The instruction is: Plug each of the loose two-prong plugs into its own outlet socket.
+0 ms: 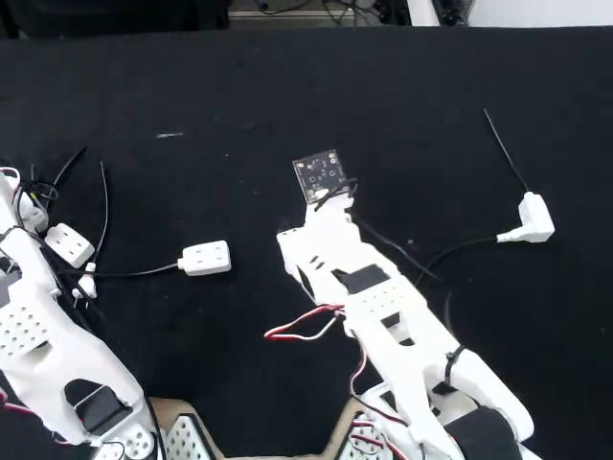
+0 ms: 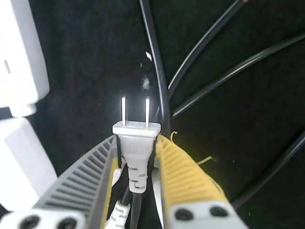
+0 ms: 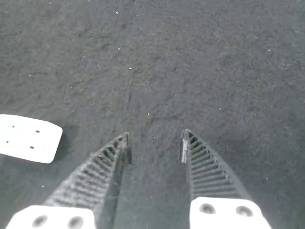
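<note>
**High view:** your white rectangular plastic outlet socket lies on the black cloth table between the arms. A white plug already in a socket lies well apart.

**Left wrist view:** left gripper is clamped on the white two-prong plug, prongs forward, likely for insertion.

**Right wrist view:** right gripper is spread, empty, over cloth near a flat white block.

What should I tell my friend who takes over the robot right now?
Left claw: shut on a white plug, prongs pointing away from the claw.
Right claw: open and empty, over the black table.
One socket lies by the left arm, a middle socket lies by the right arm.
A second plug lies loose by the left claw.
Done: one plug grabbed. Left: push it in, then plug in the other.
</note>
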